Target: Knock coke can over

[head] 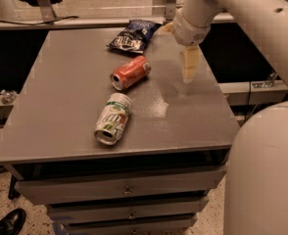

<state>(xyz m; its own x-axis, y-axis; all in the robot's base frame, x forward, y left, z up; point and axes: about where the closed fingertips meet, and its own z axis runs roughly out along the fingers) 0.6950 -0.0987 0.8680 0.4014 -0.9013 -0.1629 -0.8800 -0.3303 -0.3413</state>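
The reddish-orange coke can (130, 73) lies on its side near the middle of the grey table top (60, 82), silver top facing front left. My gripper (189, 67) hangs above the table's right part, well to the right of the can and apart from it. It holds nothing.
A white-and-green 7UP can (113, 118) lies on its side in front of the coke can. A dark blue chip bag (133, 35) lies at the back edge. My arm (242, 13) reaches in from the upper right. Drawers (124, 190) sit under the table top.
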